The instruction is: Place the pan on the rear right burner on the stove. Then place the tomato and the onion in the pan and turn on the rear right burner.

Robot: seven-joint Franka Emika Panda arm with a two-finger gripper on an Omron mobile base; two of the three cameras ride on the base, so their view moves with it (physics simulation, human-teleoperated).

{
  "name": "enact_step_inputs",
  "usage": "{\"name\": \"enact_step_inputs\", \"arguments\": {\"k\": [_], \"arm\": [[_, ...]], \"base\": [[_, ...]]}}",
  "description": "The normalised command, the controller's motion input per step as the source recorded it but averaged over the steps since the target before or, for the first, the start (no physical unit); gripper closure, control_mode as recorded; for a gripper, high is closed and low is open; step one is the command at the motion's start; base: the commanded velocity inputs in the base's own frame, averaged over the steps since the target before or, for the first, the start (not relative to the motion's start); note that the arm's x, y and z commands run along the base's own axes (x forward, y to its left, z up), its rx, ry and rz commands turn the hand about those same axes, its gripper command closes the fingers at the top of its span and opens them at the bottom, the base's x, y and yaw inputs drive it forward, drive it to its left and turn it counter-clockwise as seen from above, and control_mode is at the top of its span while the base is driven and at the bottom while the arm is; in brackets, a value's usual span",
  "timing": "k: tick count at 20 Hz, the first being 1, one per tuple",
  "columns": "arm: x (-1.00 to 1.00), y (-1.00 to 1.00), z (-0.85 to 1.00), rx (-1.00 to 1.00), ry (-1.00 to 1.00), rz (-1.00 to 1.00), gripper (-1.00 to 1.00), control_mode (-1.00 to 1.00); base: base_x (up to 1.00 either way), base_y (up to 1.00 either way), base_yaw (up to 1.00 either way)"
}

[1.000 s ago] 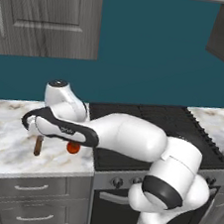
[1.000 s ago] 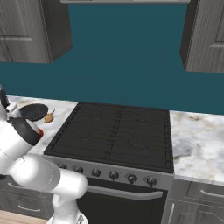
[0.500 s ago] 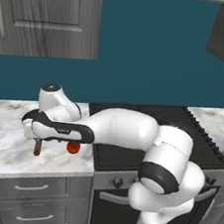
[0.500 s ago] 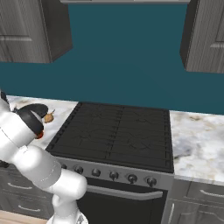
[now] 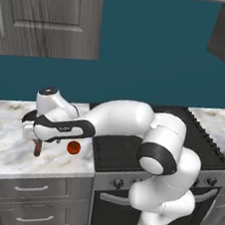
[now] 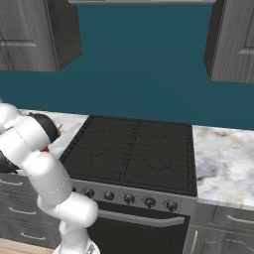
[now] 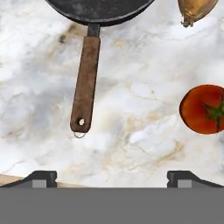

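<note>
The pan [image 7: 100, 8] lies on the marble counter, its black bowl cut off at the top of the hand view. Its brown wooden handle [image 7: 85, 83] runs down toward my gripper [image 7: 113, 178]. The gripper hangs open above the counter just past the handle's end, with nothing between the fingertips [image 7: 41, 177]. The red tomato [image 7: 204, 109] rests to the right of the handle, and the tan onion [image 7: 197, 8] lies beyond it beside the pan. In the left base view the handle end [image 5: 37, 148] and the tomato [image 5: 73, 147] show under my hand. The stove [image 6: 134, 149] and its rear right burner [image 6: 163, 133] stand bare.
The marble counter [image 5: 4, 145] left of the stove carries the pan, tomato and onion. A row of knobs [image 6: 129, 198] lines the stove's steel front. More counter [image 6: 223, 158] lies right of the stove. Dark cabinets [image 5: 47, 15] hang overhead.
My hand has drifted slightly left and down over the pan's handle while the elbow rose. The jaws stay open; pan, tomato and onion have not moved.
</note>
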Motion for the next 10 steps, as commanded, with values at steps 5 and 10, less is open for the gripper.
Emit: {"name": "enact_step_inputs", "arguments": {"k": [5,10], "arm": [[0.18,0.22,-0.21,-0.03,0.0,0.0,-1.0,-1.0],[0.19,0.17,-0.19,-0.03,0.0,0.0,-1.0,-1.0]], "base": [[0.0,0.0,0.0],[0.0,0.0,0.0]]}}
